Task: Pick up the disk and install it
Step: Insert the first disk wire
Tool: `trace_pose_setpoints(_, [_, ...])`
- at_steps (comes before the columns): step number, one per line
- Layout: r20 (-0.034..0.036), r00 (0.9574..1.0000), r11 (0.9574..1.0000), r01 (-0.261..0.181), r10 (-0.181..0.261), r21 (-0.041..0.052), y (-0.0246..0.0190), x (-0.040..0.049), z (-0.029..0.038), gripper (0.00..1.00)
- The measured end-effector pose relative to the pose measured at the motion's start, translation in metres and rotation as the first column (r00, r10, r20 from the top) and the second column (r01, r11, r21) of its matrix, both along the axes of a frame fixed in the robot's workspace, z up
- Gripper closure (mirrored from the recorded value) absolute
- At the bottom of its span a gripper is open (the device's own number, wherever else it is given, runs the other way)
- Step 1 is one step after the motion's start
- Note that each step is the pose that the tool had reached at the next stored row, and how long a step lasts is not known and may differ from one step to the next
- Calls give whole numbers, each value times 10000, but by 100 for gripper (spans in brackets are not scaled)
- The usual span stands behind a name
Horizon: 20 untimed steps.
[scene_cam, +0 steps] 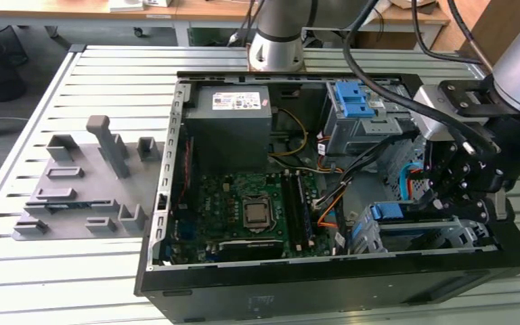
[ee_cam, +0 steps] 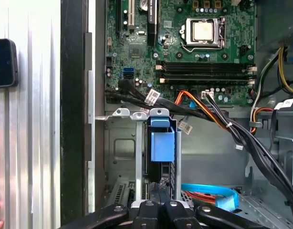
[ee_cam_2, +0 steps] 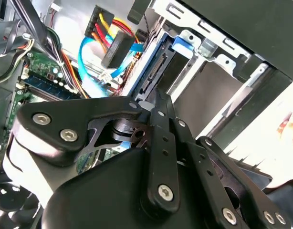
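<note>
One disk (ee_cam: 162, 148) sits on edge in the grey metal drive cage (ee_cam: 119, 143) at the front corner of the open computer case (scene_cam: 332, 284), its blue carrier tab facing up between the cage's rails. You see the same blue tab in the exterior view (scene_cam: 388, 210), just left of the hand (scene_cam: 463, 193), and in the second wrist view the disk's edge (ee_cam_2: 158, 67) runs down into the cage beside the blue data cable (ee_cam_2: 89, 59). Your hand hangs right over the disk's rear end, its black fingers (ee_cam: 158, 212) drawn close together; whether they actually pinch the disk, you cannot tell, since the linkage hides the tips. Beyond the cage lies the green motherboard (ee_cam: 184, 43) with its bare processor, and orange and black cables (ee_cam: 204, 107) cross between the two. A second drive bay with a blue latch piece (scene_cam: 355, 101) stands further back in the case. Left of the case in the exterior view, a grey fixture block (scene_cam: 84, 183) rests on the slatted bench (scene_cam: 52, 271).
</note>
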<state>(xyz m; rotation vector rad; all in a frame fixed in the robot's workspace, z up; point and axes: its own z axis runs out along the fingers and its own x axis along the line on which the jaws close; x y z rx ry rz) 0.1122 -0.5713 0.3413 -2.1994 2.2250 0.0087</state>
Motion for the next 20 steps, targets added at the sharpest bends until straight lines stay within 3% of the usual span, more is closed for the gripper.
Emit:
trace_pose_setpoints(3, [41, 10000, 10000, 0, 0, 0, 0, 0, 55, 89])
trace_pose_setpoints(7, [51, 10000, 10000, 2, -2, -3, 18, 13, 68, 89])
trace_pose_setpoints(15, [51, 10000, 10000, 1, -1, -5, 151, 110, 69, 89])
trace_pose_setpoints(20, [54, 10000, 10000, 1, -1, -6, 188, 143, 105, 89])
